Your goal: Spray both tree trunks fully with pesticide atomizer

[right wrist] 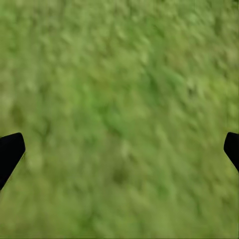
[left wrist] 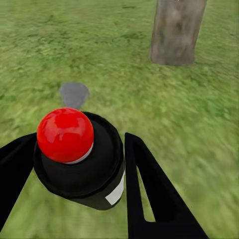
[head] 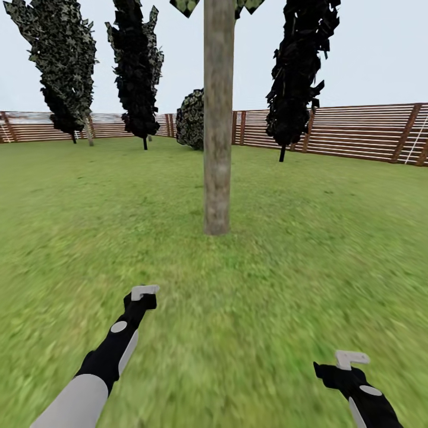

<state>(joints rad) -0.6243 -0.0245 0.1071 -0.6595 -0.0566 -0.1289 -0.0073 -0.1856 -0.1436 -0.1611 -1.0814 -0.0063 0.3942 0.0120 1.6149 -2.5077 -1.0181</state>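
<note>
Left wrist view: left tool pinching atomizer, trunk ahead. Right tool spread, idle over grass. Spraying step; next: close in, aim at trunk.

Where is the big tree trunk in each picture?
Head view: the tree trunk stands in the middle, straight ahead on the grass.
Left wrist view: the trunk's base is beyond the left hand, which holds the pesticide atomizer.
Right wrist view: grass between the right hand's fingertips.
Shared landmark: the grass.
</note>
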